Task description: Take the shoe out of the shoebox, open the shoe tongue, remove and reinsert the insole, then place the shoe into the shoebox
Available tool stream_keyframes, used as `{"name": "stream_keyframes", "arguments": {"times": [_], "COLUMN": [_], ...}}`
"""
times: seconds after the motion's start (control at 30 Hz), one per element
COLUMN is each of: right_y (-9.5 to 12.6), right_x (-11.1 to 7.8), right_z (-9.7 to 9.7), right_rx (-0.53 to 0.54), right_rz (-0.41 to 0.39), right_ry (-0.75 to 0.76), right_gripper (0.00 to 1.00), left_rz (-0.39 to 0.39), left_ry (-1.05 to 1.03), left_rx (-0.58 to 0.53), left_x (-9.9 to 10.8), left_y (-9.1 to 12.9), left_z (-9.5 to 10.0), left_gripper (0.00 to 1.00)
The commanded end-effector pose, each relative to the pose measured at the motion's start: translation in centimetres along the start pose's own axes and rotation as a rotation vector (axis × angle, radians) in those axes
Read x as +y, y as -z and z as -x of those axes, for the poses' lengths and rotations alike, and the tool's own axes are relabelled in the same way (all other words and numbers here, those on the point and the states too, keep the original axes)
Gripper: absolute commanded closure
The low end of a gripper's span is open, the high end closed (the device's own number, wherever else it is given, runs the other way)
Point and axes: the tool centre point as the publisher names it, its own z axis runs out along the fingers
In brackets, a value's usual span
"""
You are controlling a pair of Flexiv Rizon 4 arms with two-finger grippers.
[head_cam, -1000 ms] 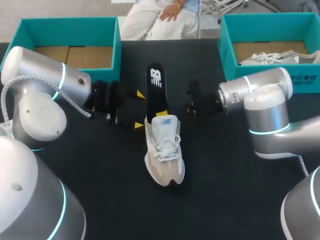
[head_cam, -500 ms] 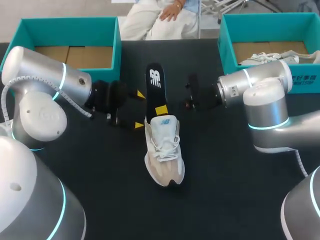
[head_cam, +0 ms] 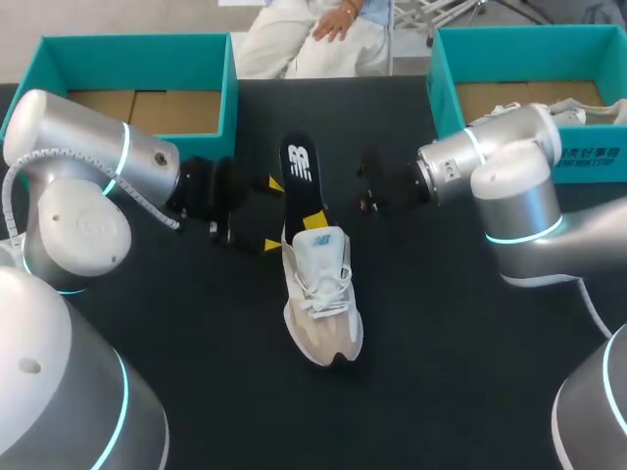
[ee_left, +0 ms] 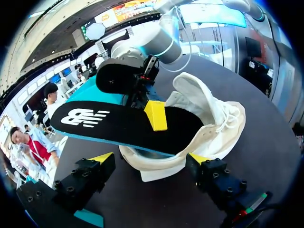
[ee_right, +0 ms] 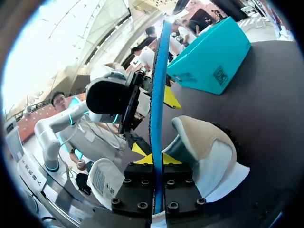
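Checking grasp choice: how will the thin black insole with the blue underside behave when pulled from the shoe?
Probably springy, not limp: the thin black insole, pinched by the right gripper, juts out nearly flat. Likely light: thin edge-on. It may drag the white-and-beige shoe, since one end sits inside.

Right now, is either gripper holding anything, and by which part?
The right gripper pinches the insole at its middle, by the shoe opening; the left gripper holds nothing.

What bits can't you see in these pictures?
Inside of the shoe: left wrist view, insole lies across its opening.
Second shoe in the right shoebox: head view, partly behind the right arm.
Shoe's underside: every view, it rests on the table.
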Motion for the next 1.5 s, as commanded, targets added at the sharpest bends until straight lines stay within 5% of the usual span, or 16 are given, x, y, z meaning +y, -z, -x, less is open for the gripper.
{"name": "stream_keyframes", "arguments": {"times": [0.03, 0.37, 0.5, 0.7, 0.9, 1.03, 1.5], "right_y": [-0.4, -0.5, -0.2, 0.1, 0.1, -0.3, -1.2], "right_x": [-1.7, -2.6, -1.3, 0.3, 1.5, 1.3, -3.4], "right_z": [-0.9, -1.1, -1.3, -1.1, 0.0, 0.4, -1.2], "right_rx": [-0.015, -0.034, -0.049, -0.058, -0.037, -0.022, 0.006], "right_rz": [0.003, -0.003, 0.007, -0.002, -0.022, -0.046, -0.124], "right_ry": [-0.030, -0.060, -0.016, 0.032, 0.050, 0.028, -0.121], "right_gripper": [1.00, 1.00, 0.72, 0.67, 0.72, 1.00, 1.00], "left_rz": [0.002, 0.002, 0.002, 0.002, 0.002, 0.002, 0.002], "left_ry": [0.000, 0.000, 0.000, 0.000, 0.000, 0.000, 0.000], "left_rx": [0.001, 0.001, 0.001, 0.001, 0.001, 0.001, 0.001], "left_x": [0.0, 0.0, 0.0, 0.0, 0.0, 0.0, 0.0], "left_y": [0.0, 0.0, 0.0, 0.0, 0.0, 0.0, 0.0], "left_z": [0.0, 0.0, 0.0, 0.0, 0.0, 0.0, 0.0], "left_gripper": [0.00, 0.00, 0.00, 0.00, 0.00, 0.00, 0.00]}}
